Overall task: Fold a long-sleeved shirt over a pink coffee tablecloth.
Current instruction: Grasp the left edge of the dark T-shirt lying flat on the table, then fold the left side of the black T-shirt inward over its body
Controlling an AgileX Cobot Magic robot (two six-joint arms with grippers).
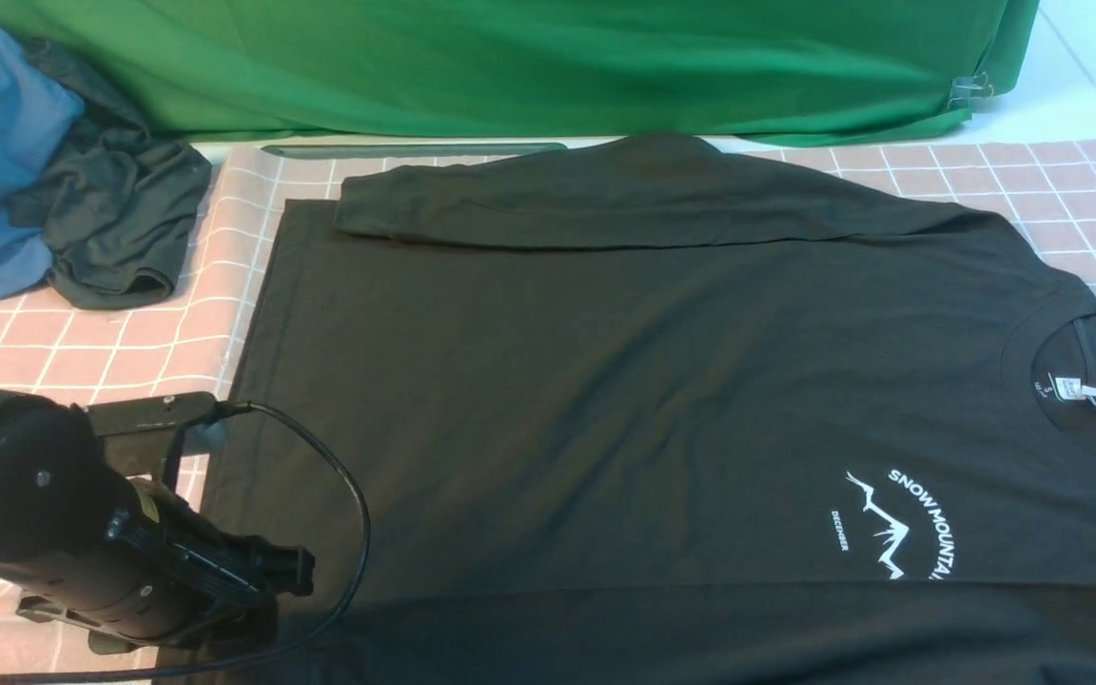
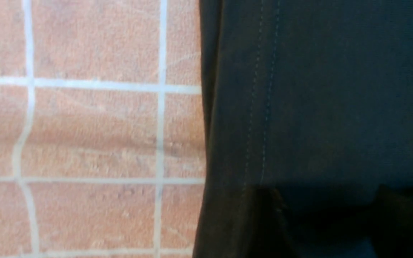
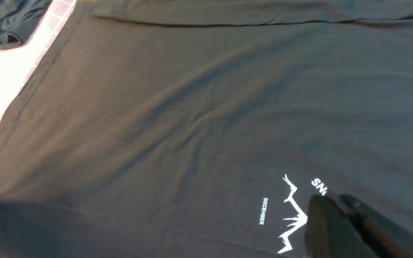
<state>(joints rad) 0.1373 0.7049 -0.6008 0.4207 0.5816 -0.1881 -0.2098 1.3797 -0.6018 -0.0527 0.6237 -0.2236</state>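
Shirt position: the long-sleeved shirt is lying flat on the pink coffee tablecloth. Its collar is pointing toward my right arm and its hem toward my left. The far sleeve is lying folded across the body.
Handling: I am judging it light, soft and limp. It is likely to sag and wrinkle from any single pinch, while cotton on cloth should be dragging rather than sliding.
Where to hold: I am favouring the stitched hem corner and the shoulder beside the collar, taking all layers together.
Left claw: its dark fingers are standing apart just over the hem, clamping nothing.
Right claw: its fingers are sitting together above the print, with nothing visibly pinched.
Left wrist view: it is giving me the hem's double stitching, which my own arm is hiding in the front view.
Front view: it alone is showing the neck label and the green cloth.
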